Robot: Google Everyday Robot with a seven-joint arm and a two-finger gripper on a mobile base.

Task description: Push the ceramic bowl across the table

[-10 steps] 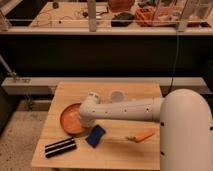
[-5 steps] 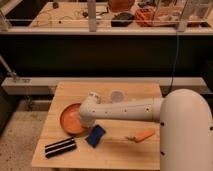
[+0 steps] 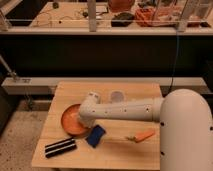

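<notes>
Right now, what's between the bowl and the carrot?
In the camera view, the blue sponge lies between bowl and carrot; the gripper is at the bowl.

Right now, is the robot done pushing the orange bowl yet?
Yes. The arm has reached the ceramic bowl, and the gripper sits low and open at its right side, so the push looks finished. The bowl lies near the table's left edge, beside the blue sponge. Only pulling away remains.
</notes>
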